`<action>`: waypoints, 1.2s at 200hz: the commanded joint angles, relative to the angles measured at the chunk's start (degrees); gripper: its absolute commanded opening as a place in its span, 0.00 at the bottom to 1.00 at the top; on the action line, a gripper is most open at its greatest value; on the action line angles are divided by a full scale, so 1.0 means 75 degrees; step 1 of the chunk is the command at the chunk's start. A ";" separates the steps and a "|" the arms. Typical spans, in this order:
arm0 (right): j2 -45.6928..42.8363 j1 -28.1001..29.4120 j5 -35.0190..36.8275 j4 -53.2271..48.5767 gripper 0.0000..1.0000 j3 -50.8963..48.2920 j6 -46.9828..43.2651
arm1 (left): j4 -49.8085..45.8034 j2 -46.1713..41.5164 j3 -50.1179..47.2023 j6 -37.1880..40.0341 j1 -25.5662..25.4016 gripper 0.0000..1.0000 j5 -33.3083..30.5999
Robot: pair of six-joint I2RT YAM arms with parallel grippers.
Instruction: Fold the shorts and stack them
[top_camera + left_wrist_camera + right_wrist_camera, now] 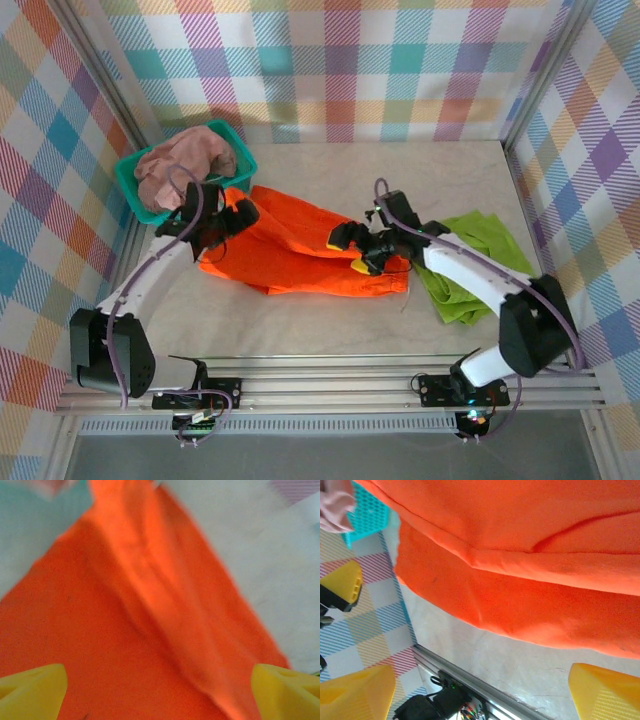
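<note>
The desk (420, 180) is a pale, faintly marbled surface. Checked panels (350, 60) close it in on the left, far and right sides, and a metal rail (330, 375) runs along its near edge. A pair of orange shorts (290, 250) lies spread and rumpled across the middle, its far left corner close to the teal mesh basket (128, 185) standing in the far left corner. Lime green shorts (488, 238) lie crumpled on the right side, just beside the orange pair.
</note>
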 commanded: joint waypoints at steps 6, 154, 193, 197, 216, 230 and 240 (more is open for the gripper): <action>0.0926 0.0152 -0.0222 0.0591 0.90 0.0385 0.0094 | 0.1347 0.0041 -0.0709 -0.0509 -0.0183 0.95 0.0135; 0.4266 -0.1300 -0.0191 0.0430 0.89 0.3308 0.0153 | 0.2405 -0.0176 -0.2917 -0.0883 -0.0468 0.98 -0.0297; 0.4870 -0.1534 -0.0217 0.0397 0.90 0.3632 0.0435 | 0.2150 -0.0785 -0.3584 -0.1242 -0.0551 0.98 -0.0473; 0.4888 -0.1540 -0.0207 0.0418 0.90 0.3632 0.0494 | 0.2156 -0.0843 -0.3657 -0.1285 -0.0562 0.98 -0.0473; 0.4891 -0.1546 -0.0163 0.0474 0.90 0.3653 0.0600 | 0.2143 -0.1051 -0.3949 -0.1466 -0.0586 0.98 -0.0476; 0.4729 -0.1494 -0.0277 0.0471 0.90 0.3634 0.0548 | 0.1969 -0.1196 -0.3907 -0.1428 -0.0586 0.98 -0.0457; 0.4476 -0.1395 -0.0329 0.0493 0.91 0.3597 0.0315 | 0.1663 -0.1367 -0.3658 -0.1278 -0.0586 0.98 -0.0417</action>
